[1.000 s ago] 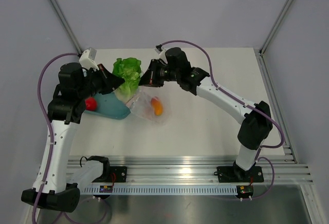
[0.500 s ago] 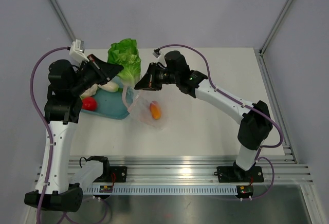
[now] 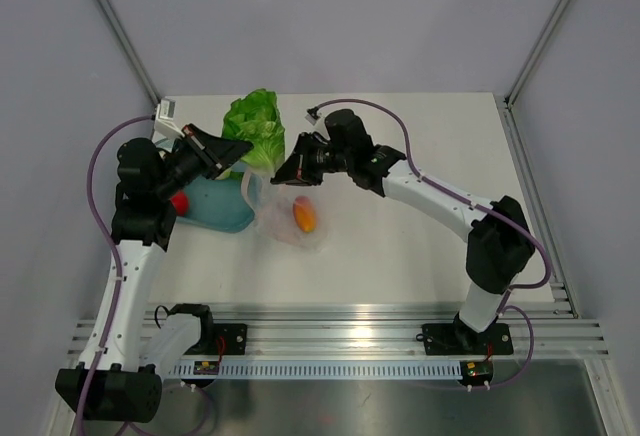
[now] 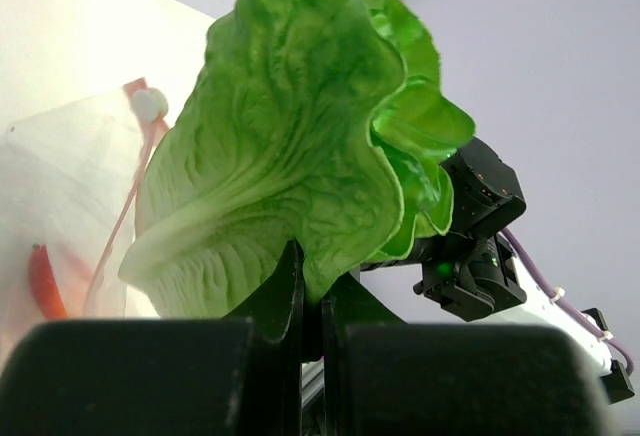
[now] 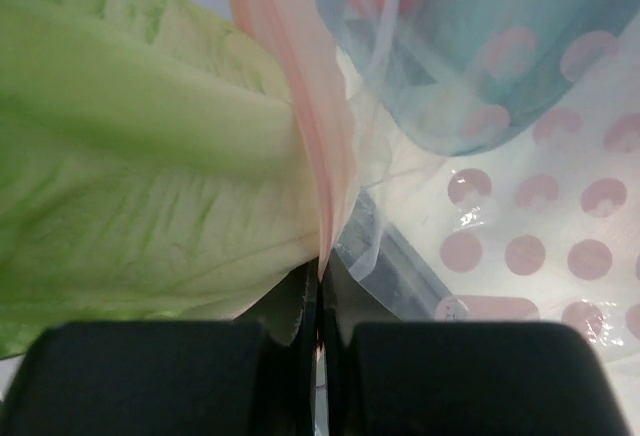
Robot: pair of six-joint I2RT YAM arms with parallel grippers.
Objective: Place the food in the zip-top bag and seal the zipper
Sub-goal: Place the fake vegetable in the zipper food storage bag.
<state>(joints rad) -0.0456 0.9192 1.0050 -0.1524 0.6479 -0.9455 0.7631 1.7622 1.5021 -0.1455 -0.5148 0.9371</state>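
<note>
Leaf of ruffled green toy lettuce [image 4: 300,136] aloft

Clamped at side edge in left pincer [image 4: 312,291], long axis across it, frilly tip off to one side. Just beside clear pink-dotted plastic bag [image 3: 285,221], pinkish zipper strip [image 5: 305,116] nipped in right pincer [image 5: 320,281].

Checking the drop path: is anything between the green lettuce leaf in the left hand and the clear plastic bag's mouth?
Nothing visible does. The green lettuce leaf sits beside the pink zipper strip of the clear plastic bag, which the right hand pinches.
</note>
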